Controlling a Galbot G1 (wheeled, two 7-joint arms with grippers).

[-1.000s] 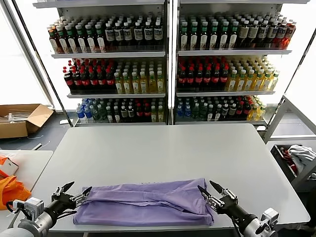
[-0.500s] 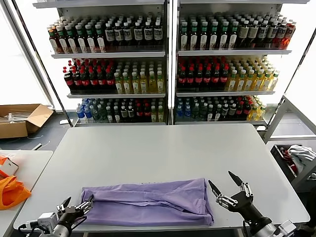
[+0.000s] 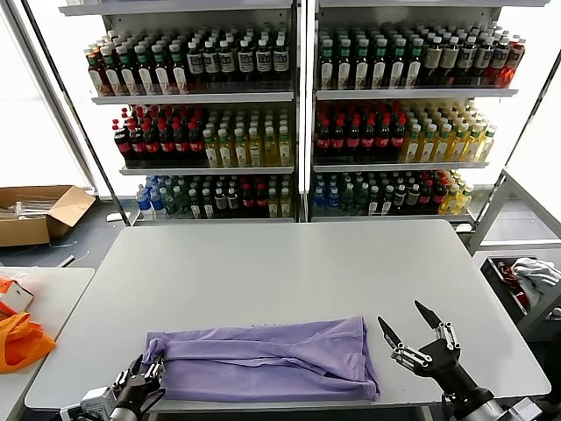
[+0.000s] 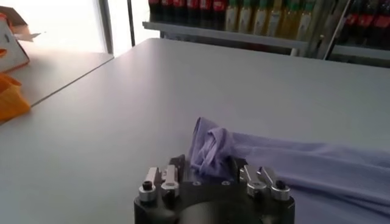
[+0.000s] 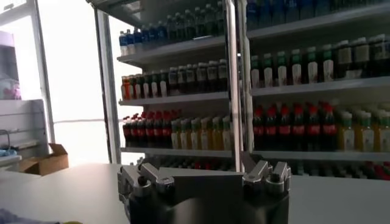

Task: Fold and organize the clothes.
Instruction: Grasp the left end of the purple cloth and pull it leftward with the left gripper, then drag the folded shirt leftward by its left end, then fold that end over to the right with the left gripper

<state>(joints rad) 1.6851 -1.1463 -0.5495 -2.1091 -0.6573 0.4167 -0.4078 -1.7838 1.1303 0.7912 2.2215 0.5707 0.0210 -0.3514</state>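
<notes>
On the near worktop [image 3: 289, 263]: folded lavender T-shirt [image 3: 263, 364], lying flat along the near edge.
Left tool [image 3: 145, 379]: at the shirt's left end, closing on the bunched fabric.
Right tool [image 3: 410, 331]: raised right of the shirt, fingers spread, holding nothing.

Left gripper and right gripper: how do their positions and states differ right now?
The left gripper sits at the near-left corner of the folded lavender T-shirt, fingers against bunched fabric; the right gripper is off the shirt's right end, touching nothing. The right's fingers are spread wide; the left's stand narrower. Both are at the grey table's near edge.
</notes>
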